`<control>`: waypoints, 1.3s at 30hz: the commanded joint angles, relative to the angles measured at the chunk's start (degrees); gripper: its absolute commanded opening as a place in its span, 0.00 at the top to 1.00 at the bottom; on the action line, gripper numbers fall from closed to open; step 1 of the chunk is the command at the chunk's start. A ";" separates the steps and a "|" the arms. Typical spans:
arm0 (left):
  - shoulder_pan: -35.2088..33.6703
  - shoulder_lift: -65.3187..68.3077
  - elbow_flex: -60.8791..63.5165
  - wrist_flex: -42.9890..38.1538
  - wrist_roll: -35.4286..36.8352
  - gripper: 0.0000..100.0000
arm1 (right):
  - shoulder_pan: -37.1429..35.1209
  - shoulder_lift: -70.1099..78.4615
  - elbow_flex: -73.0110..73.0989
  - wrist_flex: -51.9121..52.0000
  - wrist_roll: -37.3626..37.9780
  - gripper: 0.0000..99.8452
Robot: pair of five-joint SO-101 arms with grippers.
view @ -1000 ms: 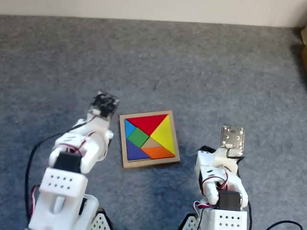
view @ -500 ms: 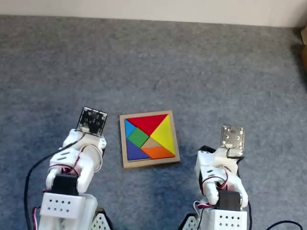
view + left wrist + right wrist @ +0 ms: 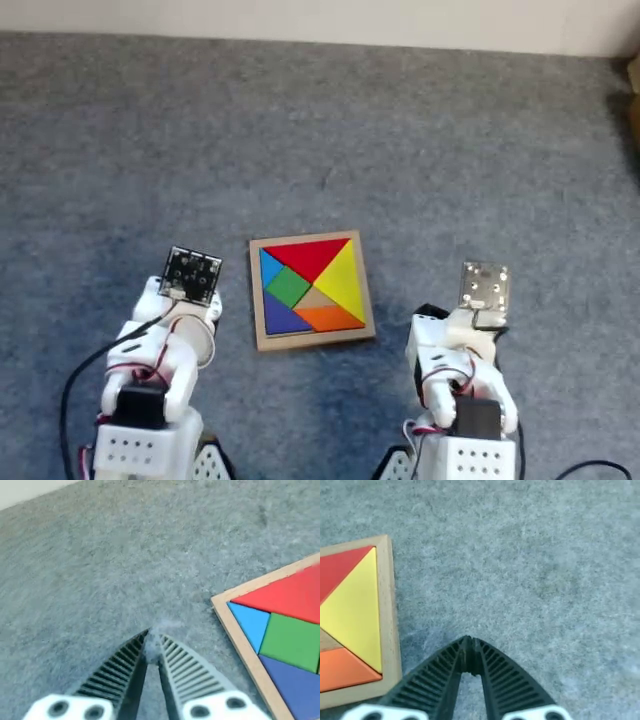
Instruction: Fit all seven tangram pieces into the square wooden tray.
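The square wooden tray (image 3: 257, 300) lies on the grey carpet between both arms. Flat inside it are red (image 3: 312, 255), yellow (image 3: 346, 280), light blue (image 3: 268, 267), green (image 3: 288, 287), dark blue (image 3: 282, 318) and orange (image 3: 328, 318) pieces, around a tan triangle (image 3: 318, 298) that could be a piece or bare tray floor. My left gripper (image 3: 152, 639) is shut and empty over carpet, just off the tray's (image 3: 240, 635) left side. To the right of the tray (image 3: 392, 630), my right gripper (image 3: 470, 649) is shut and empty over carpet.
Grey carpet (image 3: 400, 130) stretches open on the far side of the tray. A pale wall strip (image 3: 320, 20) borders the far edge. Both arm bases stand at the near edge, the left arm (image 3: 165, 350) and the right arm (image 3: 460, 370).
The left arm has pulled back toward the near edge, from beside the tray's far left corner to beside its left side. The right arm and the pieces have not moved.
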 commanded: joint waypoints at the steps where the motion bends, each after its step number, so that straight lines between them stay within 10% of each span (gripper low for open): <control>1: -0.48 -0.31 1.19 0.00 0.53 1.00 | 0.31 0.04 8.22 1.45 -0.35 0.99; 18: -0.40 -0.48 1.19 27.08 0.26 1.00 | 0.57 -0.48 8.22 11.38 -0.44 0.99; 39: -0.40 0.04 1.19 27.69 13.01 1.00 | 0.57 -0.48 8.22 11.38 -0.44 0.99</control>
